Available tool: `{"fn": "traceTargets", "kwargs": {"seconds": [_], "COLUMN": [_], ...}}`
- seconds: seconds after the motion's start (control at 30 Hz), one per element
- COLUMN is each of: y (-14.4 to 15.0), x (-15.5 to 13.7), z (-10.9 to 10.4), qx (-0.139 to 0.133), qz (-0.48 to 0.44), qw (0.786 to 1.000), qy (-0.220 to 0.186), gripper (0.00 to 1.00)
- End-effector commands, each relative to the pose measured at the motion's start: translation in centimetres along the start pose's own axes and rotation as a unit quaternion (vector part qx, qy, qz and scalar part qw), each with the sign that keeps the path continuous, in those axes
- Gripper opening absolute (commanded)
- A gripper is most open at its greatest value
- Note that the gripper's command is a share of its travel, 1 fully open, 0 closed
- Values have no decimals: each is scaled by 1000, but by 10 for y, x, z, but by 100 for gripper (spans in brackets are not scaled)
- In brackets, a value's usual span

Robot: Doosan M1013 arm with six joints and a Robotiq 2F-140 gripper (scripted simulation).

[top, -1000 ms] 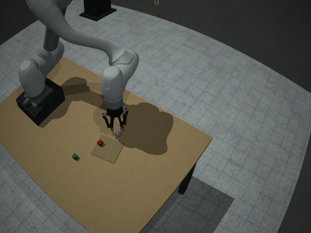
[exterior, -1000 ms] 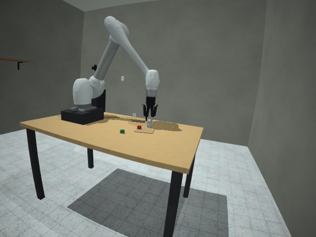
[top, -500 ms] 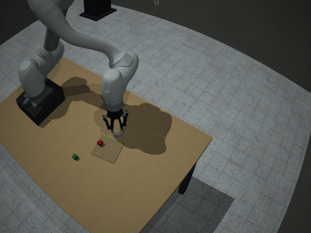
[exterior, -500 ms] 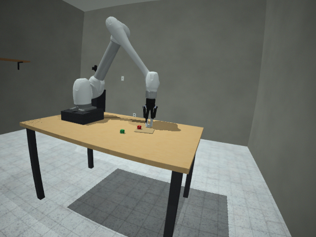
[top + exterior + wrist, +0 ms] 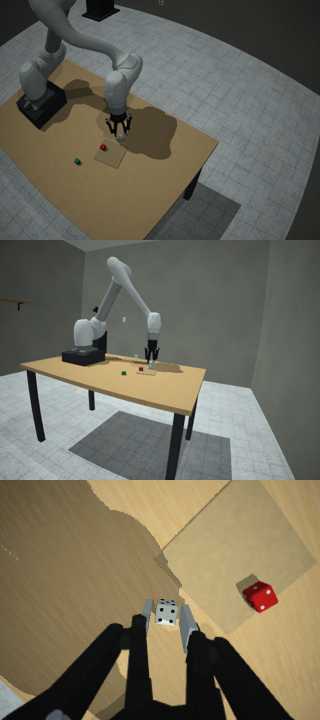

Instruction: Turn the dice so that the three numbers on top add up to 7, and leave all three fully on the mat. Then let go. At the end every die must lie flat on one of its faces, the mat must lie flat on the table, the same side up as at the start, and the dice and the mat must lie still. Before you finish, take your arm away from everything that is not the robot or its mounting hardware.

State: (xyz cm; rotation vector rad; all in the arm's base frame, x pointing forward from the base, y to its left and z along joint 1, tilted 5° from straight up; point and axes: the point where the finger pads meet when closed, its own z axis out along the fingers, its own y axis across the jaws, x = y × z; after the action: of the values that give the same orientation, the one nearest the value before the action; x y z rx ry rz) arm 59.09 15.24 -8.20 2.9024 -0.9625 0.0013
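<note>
So we've got the gripper [image 5: 120,138] [image 5: 151,367] [image 5: 165,611] pointing down, jaws partly spread on either side of the white die [image 5: 120,138] [image 5: 150,367] [image 5: 166,613], with a bit of a gap each side, so no pinch. That die's off the mat [image 5: 113,156] [image 5: 146,373] [image 5: 235,545], just beside its edge. Our red die [image 5: 103,146] [image 5: 140,368] [image 5: 260,596] is on the mat, near an edge, and the green die [image 5: 77,161] [image 5: 123,373] sits on the table [image 5: 103,193] [image 5: 116,384] [image 5: 60,555], away from the mat.
</note>
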Motion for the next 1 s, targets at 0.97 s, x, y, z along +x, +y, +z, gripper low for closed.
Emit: {"fn": "traceTargets", "kwargs": {"seconds": [0.97], "y": [0], "x": [1], "z": [4], "qx": [0], "qz": [1], "qw": [1000], "qy": [1], "gripper": [13]}}
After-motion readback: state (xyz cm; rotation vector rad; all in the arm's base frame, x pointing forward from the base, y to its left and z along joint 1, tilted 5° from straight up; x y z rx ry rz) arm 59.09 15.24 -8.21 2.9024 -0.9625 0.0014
